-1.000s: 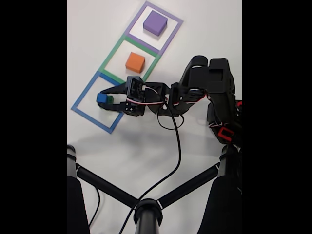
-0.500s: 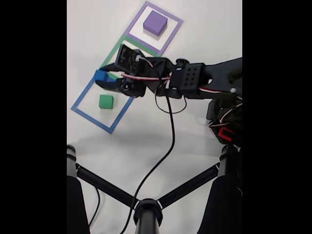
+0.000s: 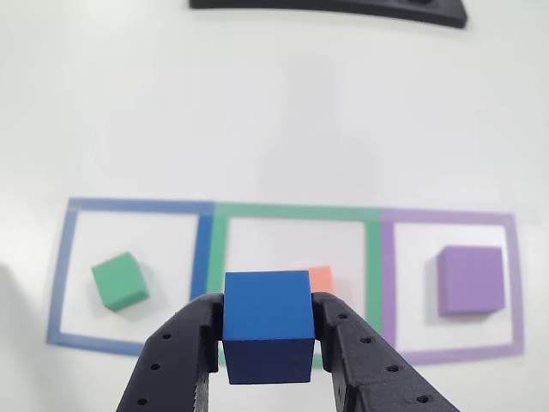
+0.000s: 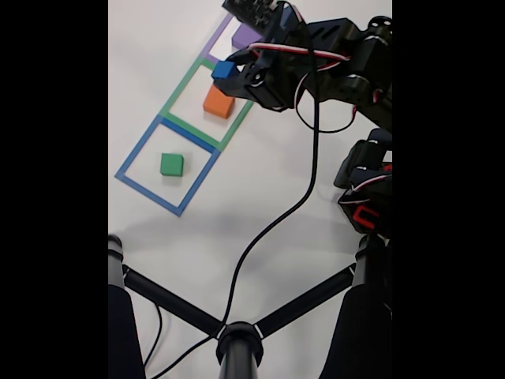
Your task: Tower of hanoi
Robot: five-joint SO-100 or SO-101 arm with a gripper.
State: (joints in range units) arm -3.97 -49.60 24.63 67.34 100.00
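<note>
Currently four blocks counted, one of each colour. Blue cube (image 3: 267,324) is clamped between the two black jaws of the gripper (image 3: 268,343) at the bottom centre of the other view, lifted off the white tabletop (image 3: 274,112); in the fixed view the same blue cube (image 4: 223,69) sits at the gripper (image 4: 229,71) tip in the upper middle of the frame, above the orange block. Green block (image 3: 120,281) lies alone, slightly rotated, inside the blue tape square (image 3: 60,275) at left of the other view. Salmon-orange block (image 3: 321,277) is mostly hidden behind the held cube there; in the fixed view it (image 4: 218,102) rests inside the green tape square (image 4: 177,91). Purple block (image 3: 470,280), the largest, lies flat inside the purple tape square (image 3: 515,283) at right. Three tape squares counted, adjoining in one row. One black cable (image 4: 268,229) trails from the arm down the fixed view.
</note>
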